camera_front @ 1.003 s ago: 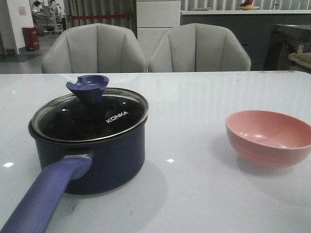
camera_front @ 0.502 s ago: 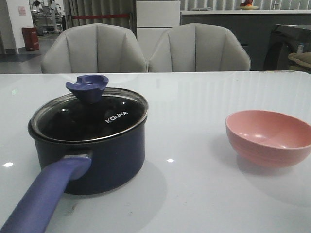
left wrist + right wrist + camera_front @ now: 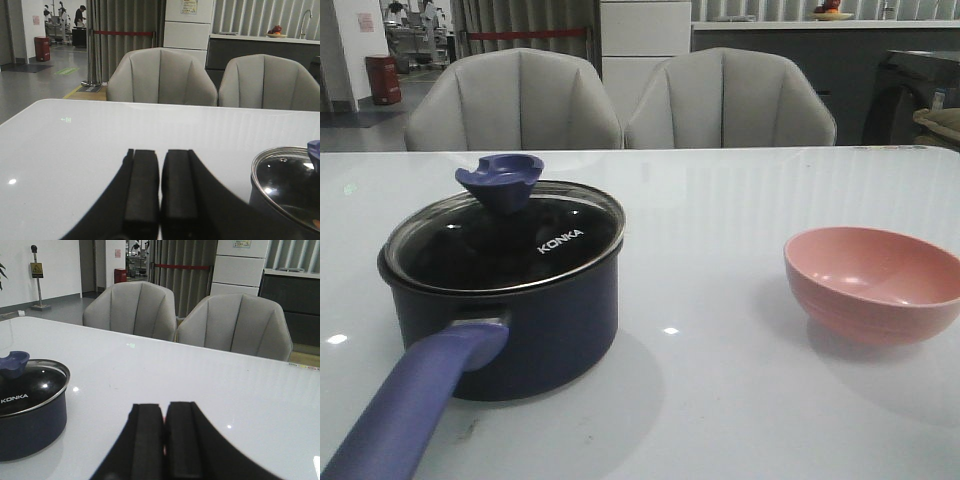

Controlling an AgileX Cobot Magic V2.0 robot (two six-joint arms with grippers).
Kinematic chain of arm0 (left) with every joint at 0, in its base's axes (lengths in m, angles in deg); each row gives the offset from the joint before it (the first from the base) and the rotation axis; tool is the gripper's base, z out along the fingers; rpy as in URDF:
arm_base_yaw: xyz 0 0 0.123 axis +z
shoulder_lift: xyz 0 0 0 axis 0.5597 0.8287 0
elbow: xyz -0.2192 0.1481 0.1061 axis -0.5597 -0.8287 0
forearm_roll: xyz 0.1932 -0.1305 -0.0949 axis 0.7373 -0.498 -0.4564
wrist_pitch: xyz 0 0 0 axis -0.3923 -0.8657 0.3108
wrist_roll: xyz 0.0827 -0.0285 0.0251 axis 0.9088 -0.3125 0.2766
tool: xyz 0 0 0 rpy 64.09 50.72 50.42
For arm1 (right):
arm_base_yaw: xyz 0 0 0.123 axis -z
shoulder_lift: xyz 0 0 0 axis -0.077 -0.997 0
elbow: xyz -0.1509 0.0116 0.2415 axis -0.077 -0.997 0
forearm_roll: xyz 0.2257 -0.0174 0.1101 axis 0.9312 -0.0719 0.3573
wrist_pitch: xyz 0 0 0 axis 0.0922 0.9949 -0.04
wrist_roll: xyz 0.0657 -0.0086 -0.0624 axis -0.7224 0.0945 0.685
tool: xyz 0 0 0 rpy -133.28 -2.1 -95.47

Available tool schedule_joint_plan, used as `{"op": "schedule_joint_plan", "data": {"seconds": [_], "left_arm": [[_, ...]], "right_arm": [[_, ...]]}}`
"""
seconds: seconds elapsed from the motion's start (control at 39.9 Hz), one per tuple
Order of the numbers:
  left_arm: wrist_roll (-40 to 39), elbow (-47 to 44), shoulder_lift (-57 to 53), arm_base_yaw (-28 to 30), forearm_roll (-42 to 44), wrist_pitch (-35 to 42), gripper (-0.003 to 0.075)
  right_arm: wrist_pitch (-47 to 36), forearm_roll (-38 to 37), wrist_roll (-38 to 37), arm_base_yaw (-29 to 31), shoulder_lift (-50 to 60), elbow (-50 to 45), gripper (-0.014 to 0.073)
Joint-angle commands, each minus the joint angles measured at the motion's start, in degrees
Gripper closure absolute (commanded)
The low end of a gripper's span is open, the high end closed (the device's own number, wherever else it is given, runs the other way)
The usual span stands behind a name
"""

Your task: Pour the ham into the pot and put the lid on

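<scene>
You see a pink bowl (image 3: 873, 281) on the white table (image 3: 720, 200), and two grey chairs (image 3: 515, 100) behind it.

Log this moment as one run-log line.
left gripper shut, empty | right gripper shut, empty | lid on pot | pink bowl empty | ham not visible

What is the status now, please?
Left gripper shut, empty; right gripper shut, empty. Glass lid on pot. Pink bowl looks empty. No obstruction.
</scene>
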Motion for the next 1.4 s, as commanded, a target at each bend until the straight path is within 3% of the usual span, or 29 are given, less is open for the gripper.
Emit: {"op": "schedule_joint_plan", "data": {"seconds": [0.0, 0.83, 1.13, 1.38], "left_arm": [[-0.6, -1.8, -1.3, 0.1, 0.0, 4.9, 0.0607], [-0.6, -1.8, -1.3, 0.1, 0.0, 4.9, 0.0607], [-0.6, -1.8, -1.2, 0.1, 0.0, 4.9, 0.0607], [-0.6, -1.8, -1.2, 0.1, 0.0, 4.9, 0.0607]], "right_arm": [[-4.4, 0.1, 0.4, 0.1, -0.7, 1.5, 0.0445], [-5.2, -1.9, 0.4, 0.4, -0.7, 0.6, 0.0445], [-8.5, -19.6, -17.7, 11.0, -0.5, -4.0, 0.0445], [-16.3, -21.0, -20.2, 12.5, -0.5, -10.5, 0.0445]]}}
